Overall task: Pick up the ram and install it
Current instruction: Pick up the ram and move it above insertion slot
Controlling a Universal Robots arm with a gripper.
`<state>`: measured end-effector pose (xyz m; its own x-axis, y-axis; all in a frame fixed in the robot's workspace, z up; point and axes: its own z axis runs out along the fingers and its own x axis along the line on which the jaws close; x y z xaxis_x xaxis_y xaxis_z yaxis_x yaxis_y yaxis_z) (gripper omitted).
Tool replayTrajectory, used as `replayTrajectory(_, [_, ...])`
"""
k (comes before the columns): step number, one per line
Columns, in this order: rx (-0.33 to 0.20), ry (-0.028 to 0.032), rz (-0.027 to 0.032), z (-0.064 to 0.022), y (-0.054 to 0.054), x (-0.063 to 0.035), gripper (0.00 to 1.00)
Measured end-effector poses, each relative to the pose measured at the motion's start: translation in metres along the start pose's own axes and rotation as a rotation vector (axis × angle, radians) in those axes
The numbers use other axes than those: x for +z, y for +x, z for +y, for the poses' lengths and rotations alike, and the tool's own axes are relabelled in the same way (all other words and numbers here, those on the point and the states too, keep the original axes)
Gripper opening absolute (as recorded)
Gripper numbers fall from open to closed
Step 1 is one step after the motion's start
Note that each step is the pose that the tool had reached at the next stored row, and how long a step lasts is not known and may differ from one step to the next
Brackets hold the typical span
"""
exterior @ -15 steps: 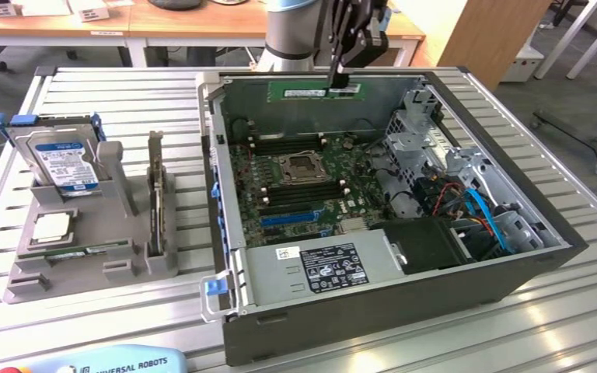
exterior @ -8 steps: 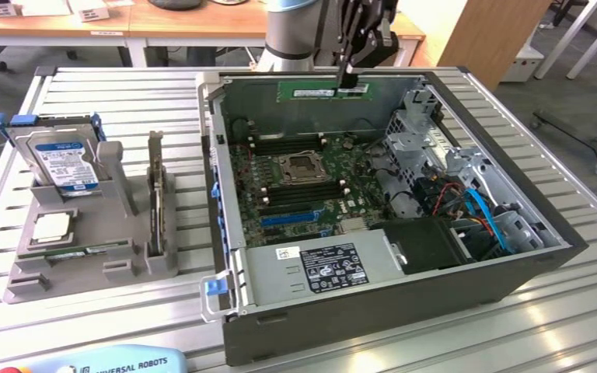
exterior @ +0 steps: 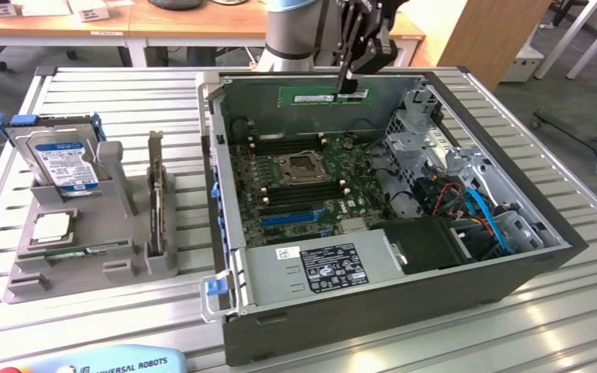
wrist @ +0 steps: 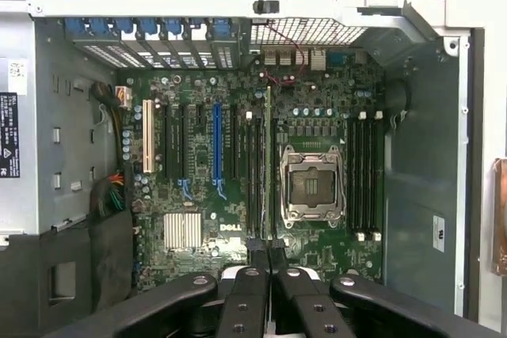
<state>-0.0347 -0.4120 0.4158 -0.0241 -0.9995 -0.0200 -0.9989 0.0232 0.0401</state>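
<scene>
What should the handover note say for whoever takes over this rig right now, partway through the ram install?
Gripper: shut on the ram, which hangs with its long edge level.
Ram: in the air over the open computer case, above the motherboard, touching no slot.
Done: the pickup.
Left: seating it. The memory slots beside the processor socket look empty.

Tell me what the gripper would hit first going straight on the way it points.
Likely the memory slots beside the processor socket: the gripper, jaws shut on the ram, points down at them. Depth is unclear.
</scene>
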Motion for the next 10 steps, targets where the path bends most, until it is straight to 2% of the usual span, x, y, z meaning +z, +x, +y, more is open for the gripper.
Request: replayTrajectory(10, [0.000, 0.0000, 0.0000, -0.0020, 0.000, 0.0176, 0.11])
